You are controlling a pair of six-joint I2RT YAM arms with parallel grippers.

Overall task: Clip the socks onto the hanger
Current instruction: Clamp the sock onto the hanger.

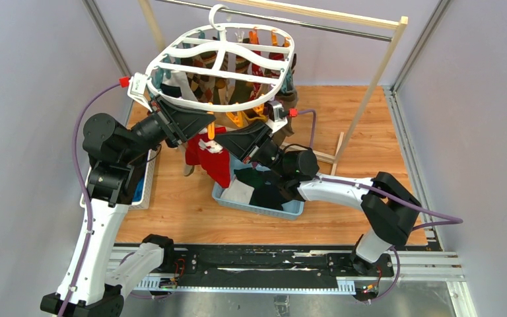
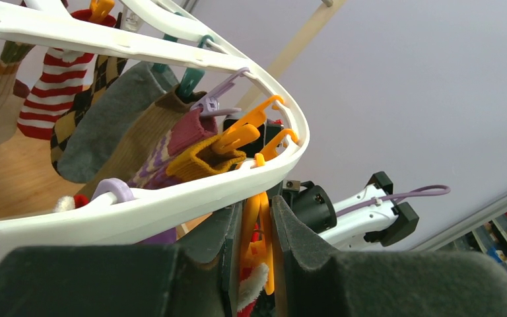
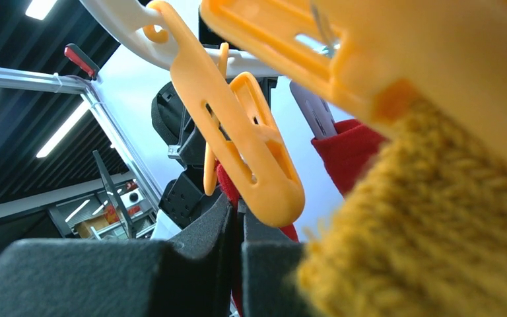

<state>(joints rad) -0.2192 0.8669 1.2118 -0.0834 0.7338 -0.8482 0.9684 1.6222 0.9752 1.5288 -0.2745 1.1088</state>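
1. Pale grey walls (image 1: 33, 66) enclose a wooden tabletop (image 1: 171, 211) bearing a blue basket (image 1: 257, 207).
2. The white oval hanger (image 1: 150, 66), laden with socks, hangs above it.
3. The left gripper (image 2: 256, 208) pinches an orange peg (image 2: 262, 231), jaws narrowly apart.
4. The right gripper (image 3: 239, 210) is clamped on a red sock (image 1: 214, 158) beneath the frame.

The top camera sits above and behind the arm bases (image 1: 162, 247), looking down and forward at the hanger (image 1: 221, 66) from afar, so the whole hanger fits in frame. The left wrist camera sits just above the hanger's near rim, very close. It faces slightly down and along the rim, past an orange peg (image 2: 259, 218) toward the right arm (image 2: 363, 211). The right wrist camera sits under the same rim, closer still, facing steeply up. All views share that rim, orange pegs and a red sock (image 1: 214, 155).
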